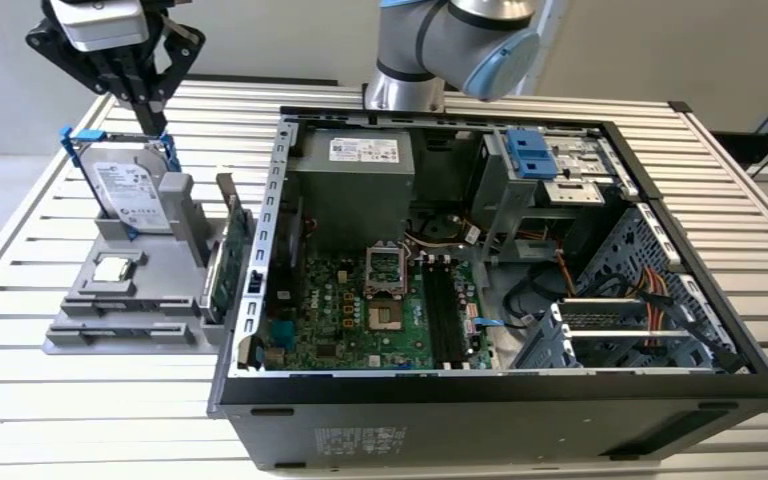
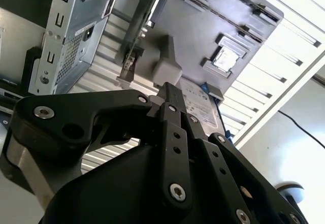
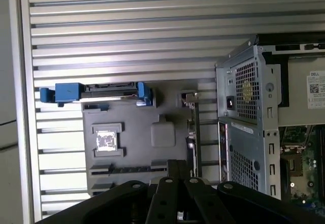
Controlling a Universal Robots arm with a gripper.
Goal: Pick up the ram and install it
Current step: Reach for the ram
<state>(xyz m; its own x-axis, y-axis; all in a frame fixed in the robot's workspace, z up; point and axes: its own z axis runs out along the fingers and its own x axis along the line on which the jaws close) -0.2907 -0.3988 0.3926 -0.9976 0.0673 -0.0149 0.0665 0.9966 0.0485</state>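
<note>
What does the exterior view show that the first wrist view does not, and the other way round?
Exterior view: the arm, and the metal cage and cables inside the case. First wrist view: the power supply's rear grille with its socket. Both: the claw over the grey holder, the hard drive standing in it, and the slatted table.
</note>
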